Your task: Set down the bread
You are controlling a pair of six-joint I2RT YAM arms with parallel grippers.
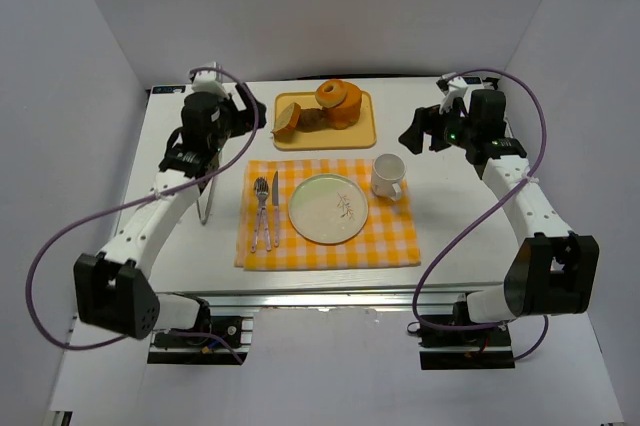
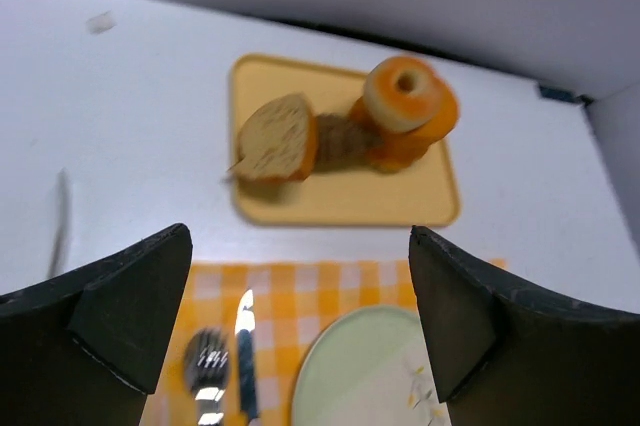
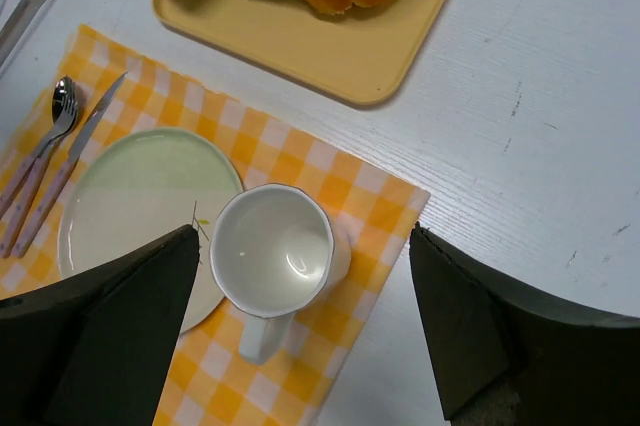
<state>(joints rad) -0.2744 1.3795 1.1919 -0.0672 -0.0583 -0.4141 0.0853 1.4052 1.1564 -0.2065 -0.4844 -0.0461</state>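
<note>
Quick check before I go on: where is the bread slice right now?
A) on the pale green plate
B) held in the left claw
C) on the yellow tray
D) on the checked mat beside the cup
C: the bread lies on the tray at the far side of the table, while the plate is bare and the left claw is open with nothing in it.

We see the bread [image 2: 275, 139] tan with a darker brown crust, on a pale yellow tray [image 2: 340, 208], beside a dark brown lump [image 2: 343, 139] and an orange ring [image 2: 408, 106] with a paler cream top. On the near side lie an orange-and-white checked mat [image 1: 390, 241], a pale green plate [image 1: 315, 208] with a small sprig pattern and a white mug [image 1: 387, 174], all on a white table [image 1: 460, 216]
</note>
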